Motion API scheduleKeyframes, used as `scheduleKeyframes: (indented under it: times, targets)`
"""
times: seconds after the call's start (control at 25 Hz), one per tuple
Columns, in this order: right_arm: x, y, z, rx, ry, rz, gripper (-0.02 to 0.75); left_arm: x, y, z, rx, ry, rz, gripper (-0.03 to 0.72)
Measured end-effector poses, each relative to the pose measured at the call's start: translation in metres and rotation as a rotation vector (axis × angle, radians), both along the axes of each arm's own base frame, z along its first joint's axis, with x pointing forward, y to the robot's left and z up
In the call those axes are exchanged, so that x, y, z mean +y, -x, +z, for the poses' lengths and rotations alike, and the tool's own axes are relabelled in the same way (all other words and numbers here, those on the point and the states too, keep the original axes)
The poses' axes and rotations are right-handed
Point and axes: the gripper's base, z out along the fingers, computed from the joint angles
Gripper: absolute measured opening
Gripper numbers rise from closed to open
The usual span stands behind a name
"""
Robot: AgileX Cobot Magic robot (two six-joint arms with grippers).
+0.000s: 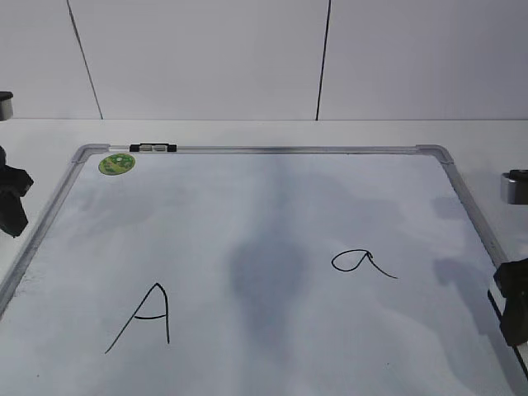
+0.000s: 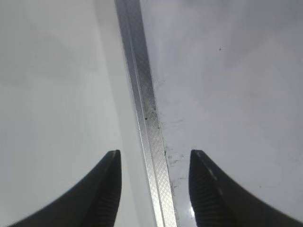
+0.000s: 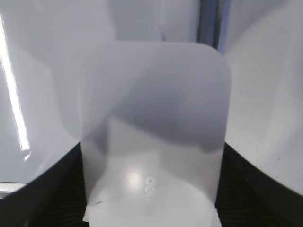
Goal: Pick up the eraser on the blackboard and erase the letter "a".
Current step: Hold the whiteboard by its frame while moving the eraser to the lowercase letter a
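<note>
The blackboard (image 1: 272,206) lies flat, with the small handwritten letter "a" (image 1: 360,262) at its right middle. In the right wrist view the white eraser (image 3: 156,118) with small grey lettering fills the gap between my right gripper's (image 3: 151,189) black fingers, which press against both its sides. In the exterior view my right gripper (image 1: 511,309) sits at the board's right edge, right of the "a"; the eraser itself shows only in part there. My left gripper (image 2: 154,161) is open and empty, straddling the board's silver left frame (image 2: 142,94). It shows at the far left of the exterior view (image 1: 12,202).
A larger capital "A" (image 1: 144,318) is drawn at the board's front left. A round green sticker (image 1: 116,163) and a black-and-white marker clip (image 1: 153,148) sit at the back left of the frame. A white wall stands behind.
</note>
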Motion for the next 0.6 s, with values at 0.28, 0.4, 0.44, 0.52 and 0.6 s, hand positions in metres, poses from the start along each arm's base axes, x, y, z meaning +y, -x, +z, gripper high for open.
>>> scheduleKeyframes:
  times: [0.28,0.4,0.44,0.52,0.6]
  targets:
    - [0.0,-0.001,0.0,-0.008,0.0,0.0,0.562,0.006,-0.008,-0.024,0.083,0.009,0.024,0.305]
    - [0.0,-0.001,0.0,-0.016,-0.001,0.0,0.562,0.013,-0.01,-0.033,0.11,0.027,0.059,0.284]
    - [0.0,-0.001,0.0,-0.016,-0.001,0.0,0.562,0.014,-0.011,-0.035,0.117,0.026,0.063,0.27]
    - [0.0,-0.002,0.0,-0.02,-0.001,0.0,0.562,0.016,-0.011,-0.038,0.121,0.028,0.07,0.24]
    - [0.0,-0.002,0.0,-0.022,-0.002,0.0,0.562,0.015,-0.013,-0.04,0.122,0.031,0.073,0.223]
